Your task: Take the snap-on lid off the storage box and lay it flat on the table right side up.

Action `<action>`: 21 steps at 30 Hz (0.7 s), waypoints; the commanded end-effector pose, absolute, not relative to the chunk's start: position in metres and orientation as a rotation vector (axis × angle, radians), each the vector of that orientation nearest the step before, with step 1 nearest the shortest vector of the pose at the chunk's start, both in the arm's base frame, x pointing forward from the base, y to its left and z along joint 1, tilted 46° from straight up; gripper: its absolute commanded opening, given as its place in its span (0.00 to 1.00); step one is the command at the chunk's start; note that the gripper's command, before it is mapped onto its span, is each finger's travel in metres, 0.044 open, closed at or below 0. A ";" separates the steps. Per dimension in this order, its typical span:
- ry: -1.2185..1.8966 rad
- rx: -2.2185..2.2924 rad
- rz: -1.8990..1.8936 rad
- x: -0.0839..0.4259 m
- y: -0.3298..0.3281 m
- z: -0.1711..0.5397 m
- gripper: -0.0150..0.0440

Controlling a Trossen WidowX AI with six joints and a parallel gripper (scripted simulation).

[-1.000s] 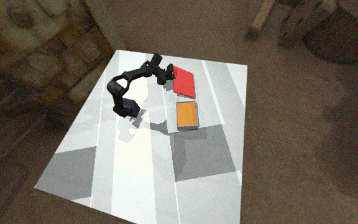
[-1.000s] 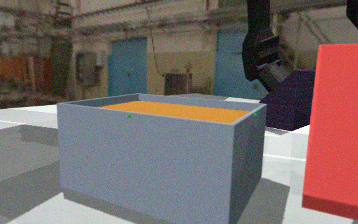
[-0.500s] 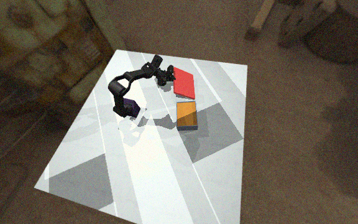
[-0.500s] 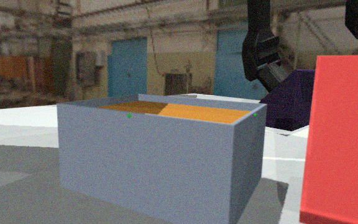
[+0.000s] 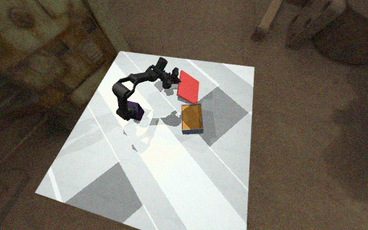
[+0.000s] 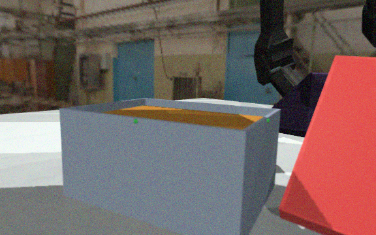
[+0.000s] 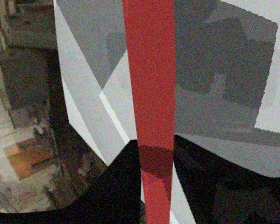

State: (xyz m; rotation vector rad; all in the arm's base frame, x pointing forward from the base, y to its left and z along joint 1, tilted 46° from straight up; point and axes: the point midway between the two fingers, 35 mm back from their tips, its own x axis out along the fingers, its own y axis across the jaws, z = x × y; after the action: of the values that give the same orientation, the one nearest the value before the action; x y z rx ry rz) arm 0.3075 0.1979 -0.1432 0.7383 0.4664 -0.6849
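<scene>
The red lid [image 5: 188,87] [image 6: 354,130] [image 7: 151,75] is off the box and steeply tilted, with its broad face turned toward the exterior camera. My gripper [image 5: 179,80] [image 7: 153,144] is shut on one edge of the lid, and the wrist view shows the lid edge-on between the fingers. The exterior view does not show the fingertips. Whether the lid's lower edge touches the table is hard to tell. The grey-blue storage box [image 5: 192,131] [image 6: 152,156] stands upright and open on the table [image 5: 171,179], with an orange interior showing. The lid is beside it, not over it.
A dark purple block [image 5: 137,110] [image 6: 300,104] sits at the arm's base. The table's far edge runs behind the lid in the top view, and its right edge lies beyond the box. Shadows and bright bands cross the table top.
</scene>
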 end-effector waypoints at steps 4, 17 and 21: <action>0.476 0.712 -0.695 0.303 0.188 -0.153 0.25; 0.476 0.711 -0.695 0.302 0.180 -0.161 0.25; 0.476 0.711 -0.695 0.302 0.178 -0.163 0.25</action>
State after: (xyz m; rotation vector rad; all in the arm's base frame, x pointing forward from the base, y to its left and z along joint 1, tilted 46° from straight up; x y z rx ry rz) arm 0.3088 0.1927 -0.1504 0.7595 0.4573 -0.6708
